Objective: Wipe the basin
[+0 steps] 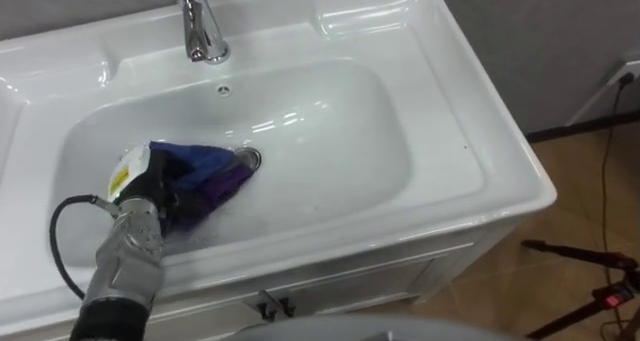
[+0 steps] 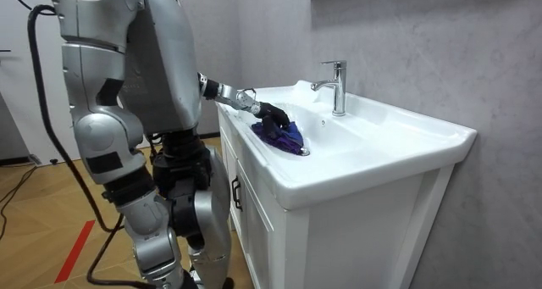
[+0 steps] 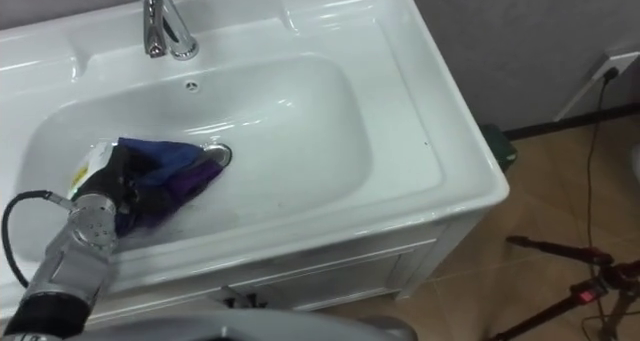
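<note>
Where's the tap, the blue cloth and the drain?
tap [image 1: 203, 31], left eye view, on its shiny spout.
cloth [image 1: 205, 167], left eye view, on its blue folds.
drain [image 1: 250, 159], left eye view, on its metal ring.

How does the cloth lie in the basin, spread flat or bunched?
Bunched: the cloth sits in crumpled folds at the left hand, low in the basin, its tip at the drain.
</note>
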